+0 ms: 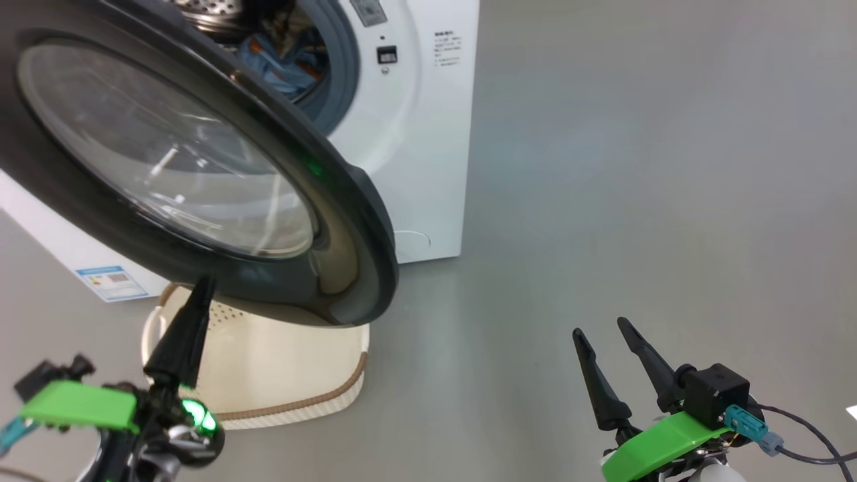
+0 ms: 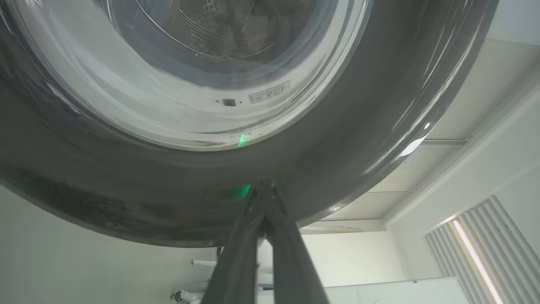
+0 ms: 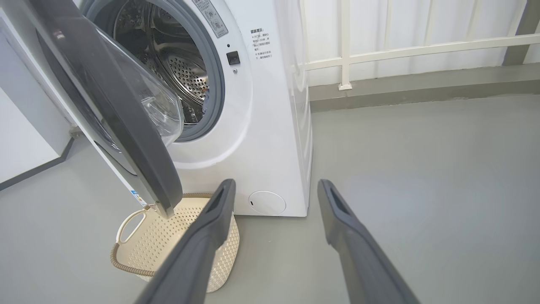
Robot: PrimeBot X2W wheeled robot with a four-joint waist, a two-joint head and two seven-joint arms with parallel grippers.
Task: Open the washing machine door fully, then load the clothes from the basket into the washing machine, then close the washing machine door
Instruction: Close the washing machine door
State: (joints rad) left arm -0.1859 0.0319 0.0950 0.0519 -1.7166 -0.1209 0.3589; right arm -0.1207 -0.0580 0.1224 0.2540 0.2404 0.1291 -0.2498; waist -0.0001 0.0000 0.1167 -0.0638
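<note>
Grey floor [image 1: 636, 201]. Rests clenched left gripper [image 1: 201, 289] against glossy rim of washing machine door [image 1: 167, 161] (stiff, likely heavy, slippery: push at free edge); right gripper [image 1: 601, 331] spread, empty.

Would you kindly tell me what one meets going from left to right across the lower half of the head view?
blue label sticker → basket → right gripper, open → cable
</note>
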